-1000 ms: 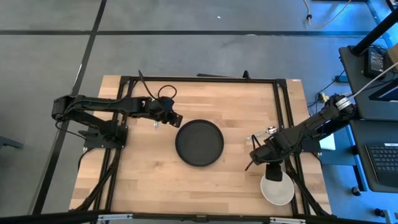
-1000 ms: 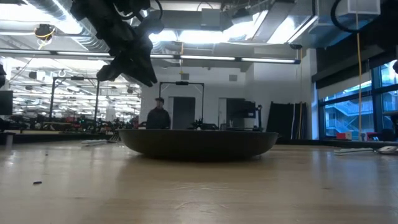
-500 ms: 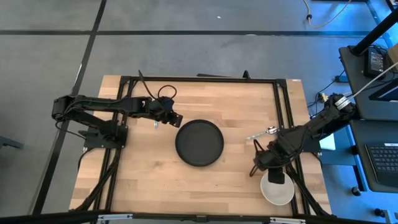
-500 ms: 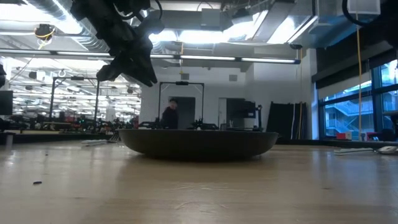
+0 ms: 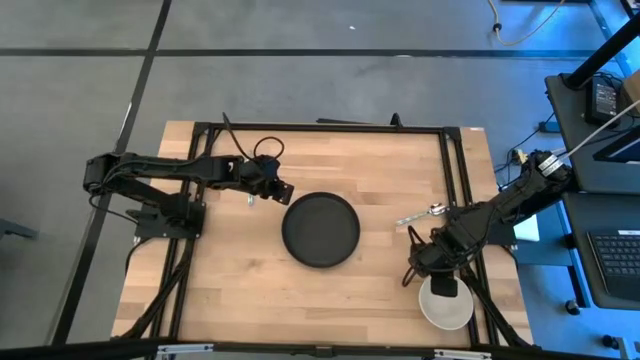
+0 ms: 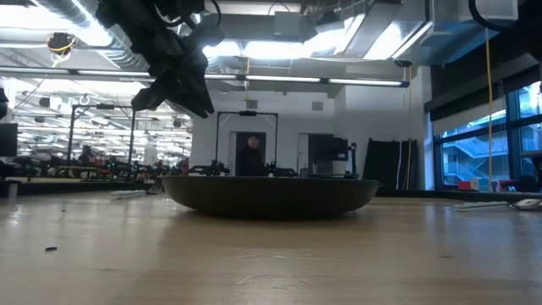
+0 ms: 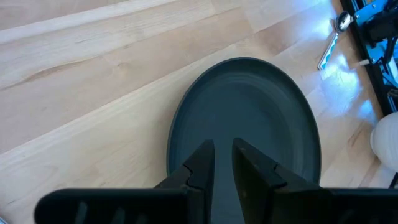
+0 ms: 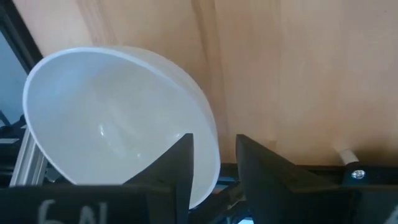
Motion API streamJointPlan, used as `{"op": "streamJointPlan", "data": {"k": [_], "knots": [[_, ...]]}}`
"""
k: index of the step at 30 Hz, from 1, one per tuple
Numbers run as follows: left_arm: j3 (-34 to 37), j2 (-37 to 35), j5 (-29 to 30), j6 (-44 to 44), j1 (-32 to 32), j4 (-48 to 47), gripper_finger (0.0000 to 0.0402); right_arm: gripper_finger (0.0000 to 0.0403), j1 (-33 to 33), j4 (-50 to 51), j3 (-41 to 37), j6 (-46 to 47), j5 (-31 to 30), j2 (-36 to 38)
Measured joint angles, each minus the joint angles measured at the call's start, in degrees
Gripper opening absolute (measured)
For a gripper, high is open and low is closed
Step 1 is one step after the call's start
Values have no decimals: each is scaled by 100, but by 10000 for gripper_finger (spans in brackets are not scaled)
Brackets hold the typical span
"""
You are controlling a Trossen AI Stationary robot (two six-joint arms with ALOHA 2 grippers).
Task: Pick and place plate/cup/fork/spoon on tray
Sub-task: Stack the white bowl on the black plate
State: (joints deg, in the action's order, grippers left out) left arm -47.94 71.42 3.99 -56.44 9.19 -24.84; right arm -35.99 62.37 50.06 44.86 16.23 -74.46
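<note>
Pale butcher-block wood makes up my tabletop (image 5: 240, 270), framed by black rails, with grey floor around it in the high view. At the centre of that view lies the flat round matte-black plate (image 5: 320, 229); nothing rests on it. In the low view the same plate (image 6: 271, 193) sits in mid-frame as a dark, shallow shape, and far behind it a person (image 6: 250, 158) stands in the room.

My left fingers (image 5: 281, 191) hang just off the plate's upper-left edge in the high view. In my left wrist view they (image 7: 222, 167) stand nearly together with only a narrow slit between them, holding nothing, and the black plate (image 7: 249, 106) spreads out beyond them.

My right fingers (image 5: 418, 271) are at the lower right of the high view, at the upper-left rim of the round white bowl-like cup (image 5: 447, 305), which sits near the tabletop's lower-right corner. In my right wrist view these fingers (image 8: 212, 167) are slightly parted and the cup's rim (image 8: 205, 134) runs into the gap between them; I cannot tell whether they press on it. The cup is empty.

A short silver spoon with a rounded shiny bowl end (image 5: 422, 213) lies on the wood right of the plate, above my right fingers. It also shows at the upper right of my left wrist view (image 7: 332, 38).
</note>
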Motion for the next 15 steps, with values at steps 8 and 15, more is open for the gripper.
{"op": "streamJointPlan", "data": {"k": [8, 15], "knots": [[0, 0, 0, 150, 0, -7, 50, 122, -23, -4, 0, 30, -76, -1], [0, 2, 0, 158, 0, -17, 50, 122, -193, -165, 0, 207, -86, -2]]}}
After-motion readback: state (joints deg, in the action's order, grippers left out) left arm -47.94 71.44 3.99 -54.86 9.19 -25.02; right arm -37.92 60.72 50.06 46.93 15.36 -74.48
